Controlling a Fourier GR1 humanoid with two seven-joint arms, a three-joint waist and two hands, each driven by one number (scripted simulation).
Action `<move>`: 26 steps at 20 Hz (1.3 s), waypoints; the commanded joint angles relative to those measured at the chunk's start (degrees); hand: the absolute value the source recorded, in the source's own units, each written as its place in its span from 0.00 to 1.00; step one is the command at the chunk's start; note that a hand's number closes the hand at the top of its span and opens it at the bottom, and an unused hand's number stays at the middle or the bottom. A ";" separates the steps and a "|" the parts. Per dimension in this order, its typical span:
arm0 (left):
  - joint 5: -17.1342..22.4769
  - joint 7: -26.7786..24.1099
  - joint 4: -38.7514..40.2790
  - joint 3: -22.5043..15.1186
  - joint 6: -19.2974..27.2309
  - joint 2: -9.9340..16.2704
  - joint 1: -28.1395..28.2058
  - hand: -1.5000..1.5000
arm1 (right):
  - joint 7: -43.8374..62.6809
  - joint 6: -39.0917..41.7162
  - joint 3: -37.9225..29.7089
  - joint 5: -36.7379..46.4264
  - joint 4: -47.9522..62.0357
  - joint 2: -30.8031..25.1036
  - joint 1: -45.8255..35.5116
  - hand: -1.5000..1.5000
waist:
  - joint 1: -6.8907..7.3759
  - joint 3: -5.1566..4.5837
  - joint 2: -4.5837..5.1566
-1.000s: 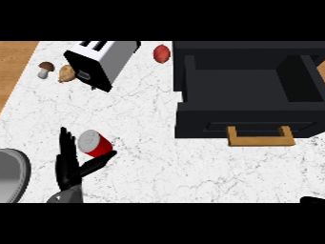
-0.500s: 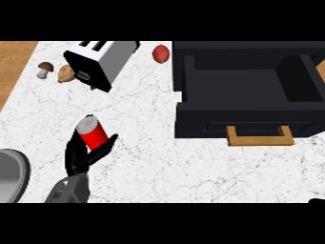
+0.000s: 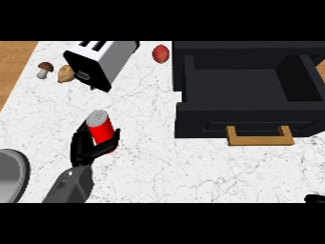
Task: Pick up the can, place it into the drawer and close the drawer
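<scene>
Head view | left hand (image 3: 86, 148) fingers clasp red can (image 3: 102, 129), upright-tilted | right hand (image 3: 322, 198) barely visible, fingers indeterminate

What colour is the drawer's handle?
The handle is light wooden brown, seen in the head view.

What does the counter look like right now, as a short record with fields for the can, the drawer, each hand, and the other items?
can: red can, tilted, held above the white counter
left hand: left hand, fingers curled round the can
right hand: right hand, only a tip at the lower right edge, fingers not readable
drawer: black drawer open, nothing visible inside, wooden handle facing the robot
other items: toaster, mushroom, a small brown item beside it, a reddish oval item, grey pot at lower left
</scene>
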 commanded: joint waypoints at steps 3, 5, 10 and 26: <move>-1.18 1.56 5.77 -1.00 -8.43 3.81 -7.18 1.00 | 0.58 1.13 -2.05 -1.47 1.71 -2.98 -2.81 0.00 | -0.47 -0.03 0.21; -3.29 1.42 8.34 -2.83 -6.61 0.77 -11.71 1.00 | 2.96 0.20 -0.15 -0.81 -1.94 -1.63 -1.75 0.00 | -1.33 -0.08 0.36; -1.75 2.44 8.42 -0.76 -8.02 0.75 -16.13 1.00 | 2.19 0.63 -1.66 -1.16 -2.92 -0.96 1.39 0.00 | -0.48 0.01 0.01; -4.37 30.93 -17.68 -8.14 0.03 -2.09 -24.73 1.00 | 2.96 -1.19 -1.41 1.39 -2.36 -1.02 -1.54 0.00 | 0.33 0.07 -0.30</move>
